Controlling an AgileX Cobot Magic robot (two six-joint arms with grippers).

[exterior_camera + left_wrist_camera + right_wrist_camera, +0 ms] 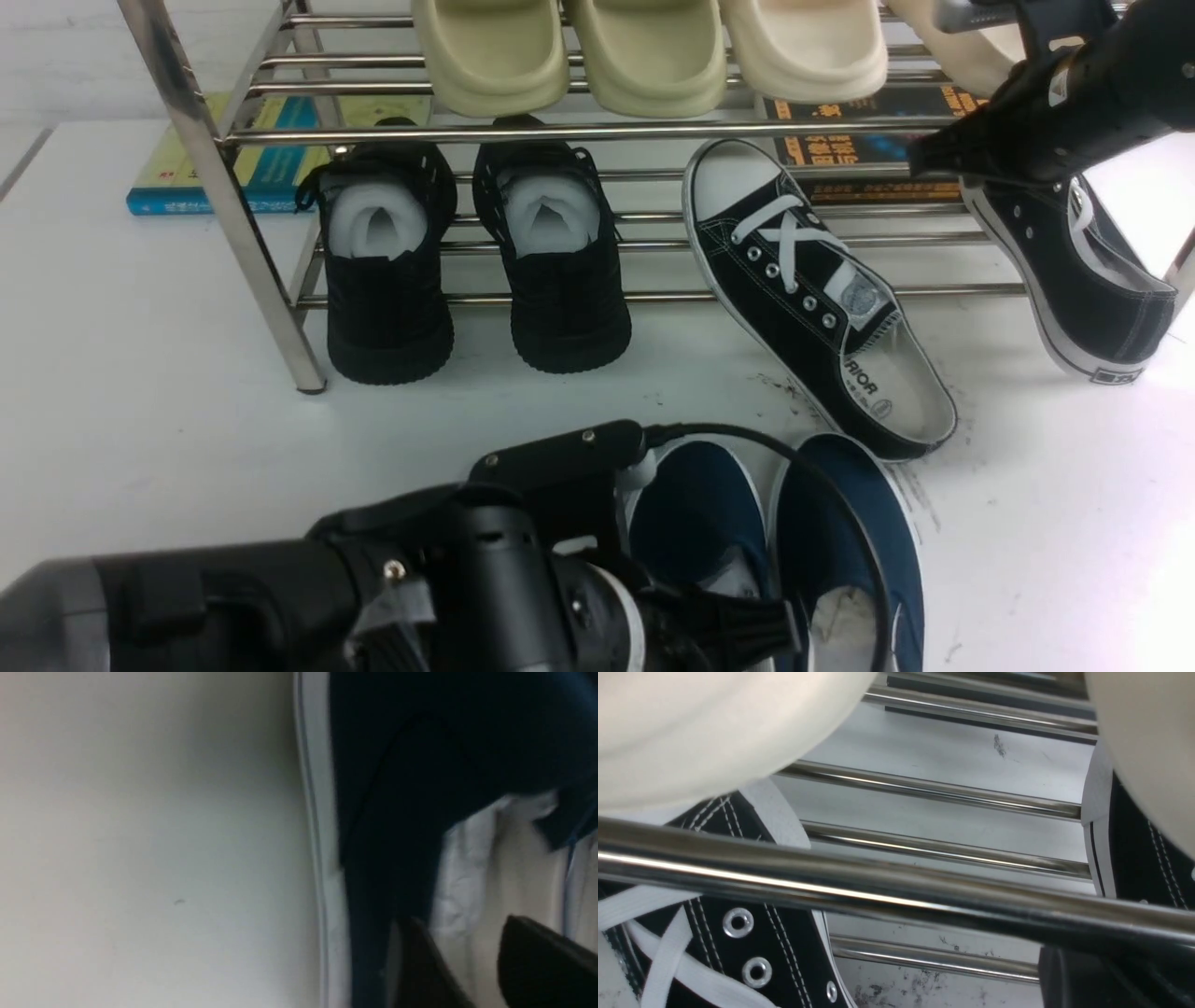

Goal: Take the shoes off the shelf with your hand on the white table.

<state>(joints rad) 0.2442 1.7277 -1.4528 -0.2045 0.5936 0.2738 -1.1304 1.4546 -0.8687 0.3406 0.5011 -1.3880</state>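
We see navy slip-ons (775, 541) off shelf (579, 131), on table (140, 392) beside left pincer (486, 952); its jaws parted around shoe's collar, gripping nothing. Right pincer (934, 154) at shelf, state unclear. Task looks nearly done.

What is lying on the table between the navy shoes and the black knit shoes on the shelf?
Nothing: in the front view only bare white table separates the navy shoes from the black knit shoes on the shelf.
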